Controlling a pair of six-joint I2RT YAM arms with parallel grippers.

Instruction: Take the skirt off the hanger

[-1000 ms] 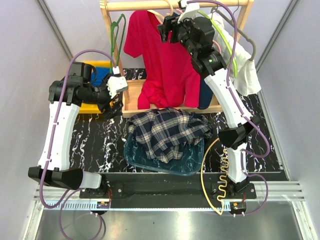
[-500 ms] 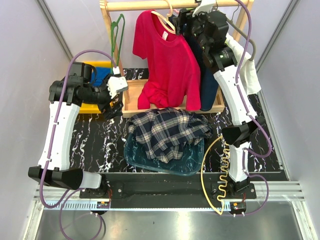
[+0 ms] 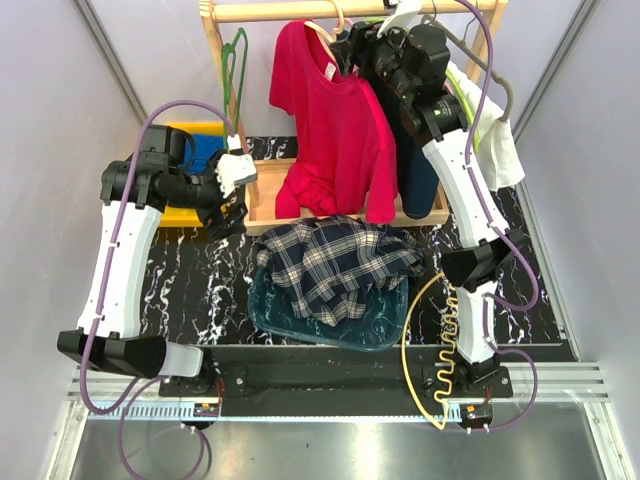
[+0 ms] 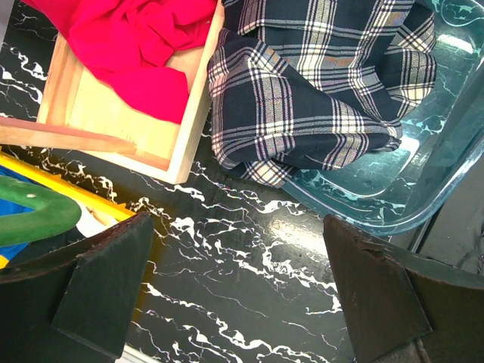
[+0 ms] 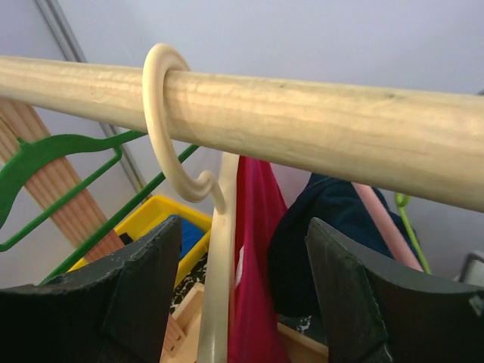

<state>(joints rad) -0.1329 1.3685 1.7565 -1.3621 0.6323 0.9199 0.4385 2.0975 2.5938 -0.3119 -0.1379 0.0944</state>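
Yellow bin (image 3: 185, 215) far L, w/ a green hanger (image 3: 232, 70) hooked on the wood rail (image 3: 290, 11) above it. L pincer (image 4: 238, 227) is released and holds nothing, high over the black marbled surface (image 3: 180, 290), near the rack's wooden base (image 3: 262, 205). Centre: red T (image 3: 335, 130) hangs on a cream hanger (image 5: 161, 128). Below it a plaid shirt (image 3: 335, 260) is heaped in a teal tray (image 3: 385, 325). R pincer (image 5: 243, 223) is up at the rail, fingers spread, nothing gripped. The cream hanger's neck and the T's edge sit in the gap. Skirt (image 3: 415, 175) hangs just R of the T on the pink hanger (image 5: 382, 219), whose arm slopes down from the waist in the wrist view. From above, the R arm covers part of the skirt. Far R: white garment (image 3: 498, 150) on a grey hanger (image 3: 503, 95).
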